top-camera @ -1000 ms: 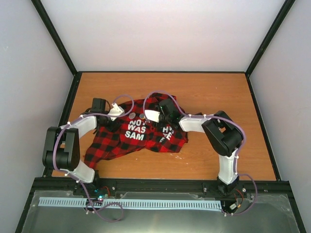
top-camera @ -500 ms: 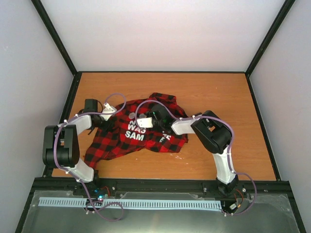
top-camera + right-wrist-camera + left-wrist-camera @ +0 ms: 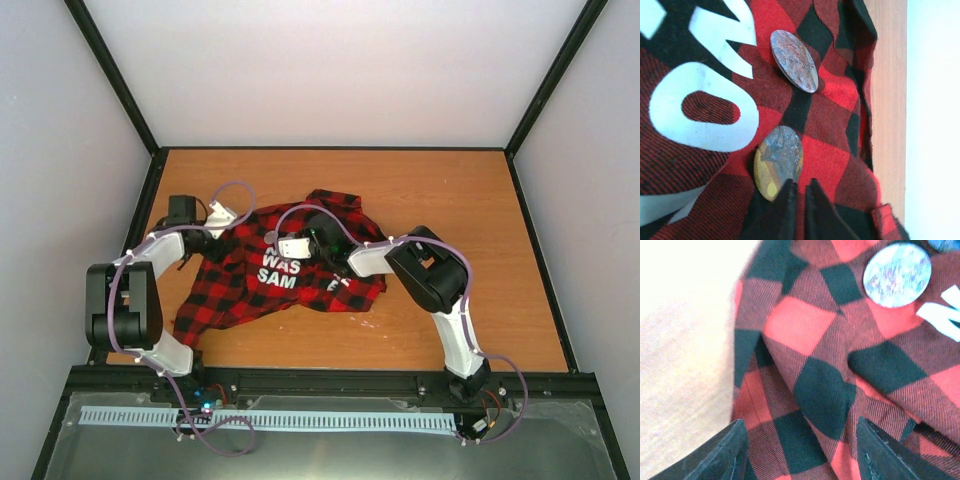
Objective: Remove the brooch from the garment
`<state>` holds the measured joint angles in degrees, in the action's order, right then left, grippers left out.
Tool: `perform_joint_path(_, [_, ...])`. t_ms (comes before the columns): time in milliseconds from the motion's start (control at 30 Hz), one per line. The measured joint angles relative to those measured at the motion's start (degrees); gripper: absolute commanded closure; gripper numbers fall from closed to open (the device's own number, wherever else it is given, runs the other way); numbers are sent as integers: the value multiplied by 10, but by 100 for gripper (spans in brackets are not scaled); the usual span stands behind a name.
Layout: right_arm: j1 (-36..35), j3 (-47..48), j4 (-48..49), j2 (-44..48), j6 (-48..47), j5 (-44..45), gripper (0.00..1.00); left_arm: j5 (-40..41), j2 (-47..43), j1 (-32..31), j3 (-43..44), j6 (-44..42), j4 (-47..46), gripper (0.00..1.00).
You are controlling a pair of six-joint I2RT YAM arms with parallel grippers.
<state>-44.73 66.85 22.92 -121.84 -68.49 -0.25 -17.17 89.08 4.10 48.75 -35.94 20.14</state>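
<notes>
STATUS: not done, both brooches on shirt | shirt lies rumpled on surface | left hand released over cloth, away from lettering | right hand clenched nearly tight at rim of yellow-edged brooch, beside lettering | grey brooch just beyond | UNCLEAR: pin clasps hidden; cannot tell if rim is pinched

HIDDEN: I lose lower rim of brooch behind my right tool | CROPPED: bluish disc ahead of left tool, at frame top
</notes>
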Motion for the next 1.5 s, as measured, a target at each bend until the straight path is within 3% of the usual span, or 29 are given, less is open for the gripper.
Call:
perform_joint_path(167, [0, 0, 12, 2, 20, 0, 96, -16, -4, 0, 38, 0, 14, 39])
perform_joint_path(200, [0, 0, 10, 4, 24, -2, 88, -18, -4, 0, 43, 0, 17, 40])
perform_joint_path(267, [0, -2, 9, 9, 29, -5, 57, -23, -6, 0, 55, -1, 24, 39])
perform_joint_path(300, [0, -6, 9, 14, 32, -7, 50, -25, -8, 0, 57, -2, 26, 39])
perform_joint_path(400, [1, -25, 5, 32, 33, -14, 44, -30, -15, 0, 63, -3, 35, 38])
perform_joint_path(800, [13, -4, -87, 40, 17, -49, 46, -39, -19, 0, 63, -4, 44, 38])
perform_joint_path(1300, [12, 44, -81, -4, -5, -43, 46, -39, -19, 0, 66, -11, 54, 38])
perform_joint_path(1367, [12, 49, -82, -9, -8, -43, 50, -39, -19, 0, 71, -11, 55, 39])
perform_joint_path(1500, [12, 86, -87, -38, 6, -36, 73, -39, -20, 0, 73, -11, 56, 38])
